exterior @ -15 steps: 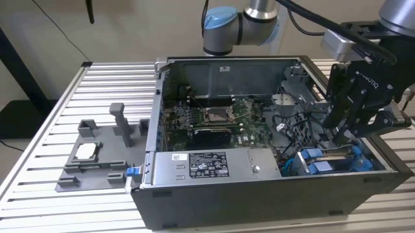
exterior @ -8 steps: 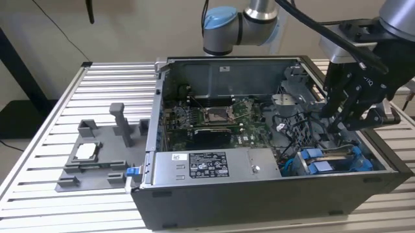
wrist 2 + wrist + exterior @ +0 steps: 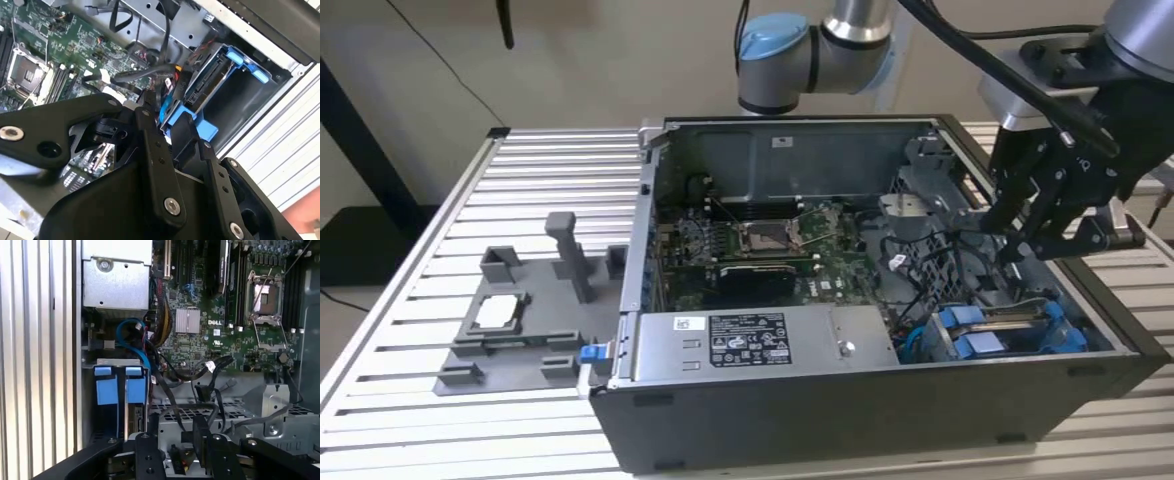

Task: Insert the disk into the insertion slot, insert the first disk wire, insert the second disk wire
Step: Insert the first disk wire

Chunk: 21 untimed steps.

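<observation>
My silver-grey arm (image 3: 859, 22) wears pale blue joint caps (image 3: 771, 45), black cables (image 3: 971, 52) run along it, and silver screws (image 3: 171, 205) stud my black, angular gripper (image 3: 1025, 238).

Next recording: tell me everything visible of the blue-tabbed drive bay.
The insertion slot is a grey metal cage in the open case's corner, at the exterior view's right, next to the power-supply box. Bright blue plastic tabs sit at both ends of its mouth; black cables run beside it. The gripper hangs above it, apart.
</observation>
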Motion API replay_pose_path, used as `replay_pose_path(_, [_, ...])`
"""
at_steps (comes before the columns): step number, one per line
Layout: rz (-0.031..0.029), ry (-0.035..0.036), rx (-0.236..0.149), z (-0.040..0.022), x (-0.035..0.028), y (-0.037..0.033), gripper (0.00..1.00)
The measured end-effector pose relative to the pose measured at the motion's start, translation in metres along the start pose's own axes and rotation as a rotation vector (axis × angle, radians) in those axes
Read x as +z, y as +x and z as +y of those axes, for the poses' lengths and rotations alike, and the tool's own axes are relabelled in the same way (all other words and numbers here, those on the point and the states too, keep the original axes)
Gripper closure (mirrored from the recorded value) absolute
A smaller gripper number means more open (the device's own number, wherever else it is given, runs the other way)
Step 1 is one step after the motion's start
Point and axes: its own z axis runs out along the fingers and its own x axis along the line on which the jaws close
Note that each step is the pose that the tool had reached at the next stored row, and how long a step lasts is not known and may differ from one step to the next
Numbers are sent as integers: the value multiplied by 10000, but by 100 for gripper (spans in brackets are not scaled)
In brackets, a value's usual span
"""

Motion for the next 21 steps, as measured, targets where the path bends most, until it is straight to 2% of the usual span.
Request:
replay_pose_path(2, [-77, 115, -50, 0, -4, 0, 59])
replay_pose_path(4, [-216, 299, -116, 0, -4, 0, 59])
replay_pose_path(5, [-254, 413, -148, 0, -4, 0, 59])
replay_pose_path(7, [-294, 681, -214, 0, -6, 0, 59])
replay_pose_path(9, [-342, 1009, -287, 0, -4, 1, 59])
replay_pose_path(10, [-355, 1103, -327, 0, -3, 1, 59])
replay_pose_path(13, [-398, 1098, -540, -3, 2, 2, 59])
replay_pose_path(16, [-465, 1207, -712, -12, 2, 2, 59])
replay_pose_path(19, [-542, 1387, -848, -24, 2, 3, 59])
replay_pose_path(20, [-569, 1423, -872, -28, 1, 7, 59])
replay_pose_path(21, [-576, 1422, -884, -37, 1, 15, 59])
